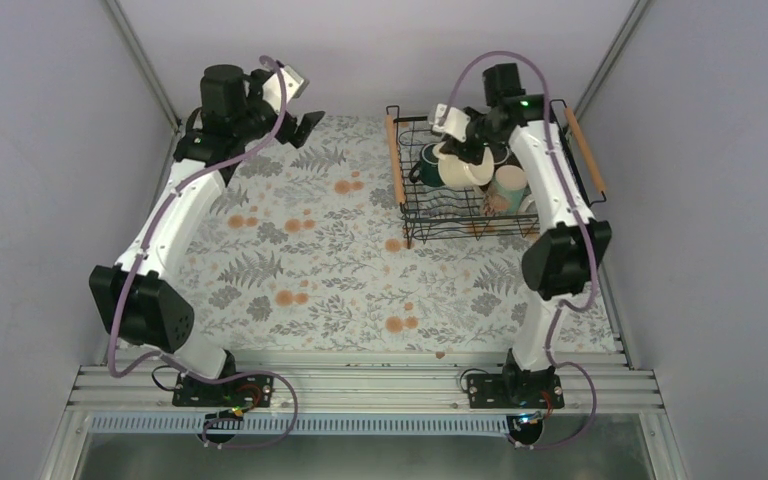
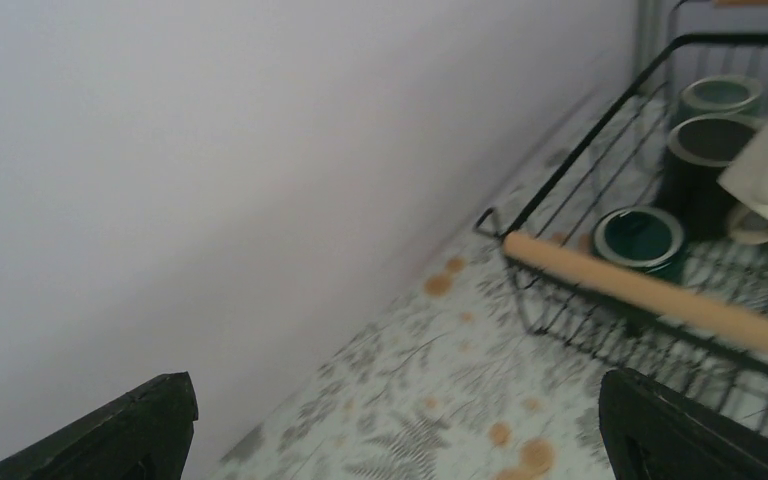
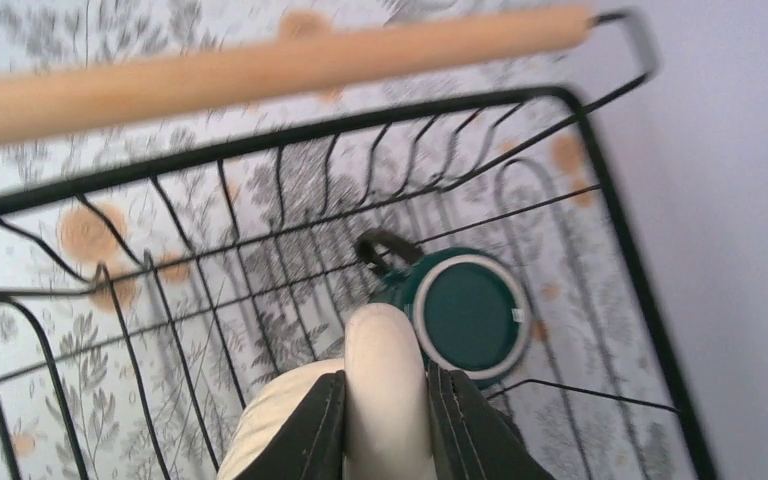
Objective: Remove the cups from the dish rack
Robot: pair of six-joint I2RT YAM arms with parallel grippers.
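Top view: the dish rack (image 1: 430, 215) is sitting at the far right corner of the table (image 1: 300, 260). The right gripper (image 1: 470, 152) is reaching down into it, clamping the cream mug (image 1: 463, 170). The dark green mug (image 1: 428, 165) is lying just left of the cream one, and the pale mint mug (image 1: 508, 186) just right. The left gripper (image 1: 305, 125) is hovering over the far left corner, spread wide and holding nothing.

Left wrist: the fingers (image 2: 130, 430) are standing wide apart with nothing between them. The rack is showing at right, with the dark green mug just behind its wooden handle (image 2: 650, 290) and the black mug (image 2: 705, 150) beyond.

Right wrist: the fingers (image 3: 310, 430) are pinching the cream mug's handle, and the dark green mug is lying on its side just beyond, inside the rack.
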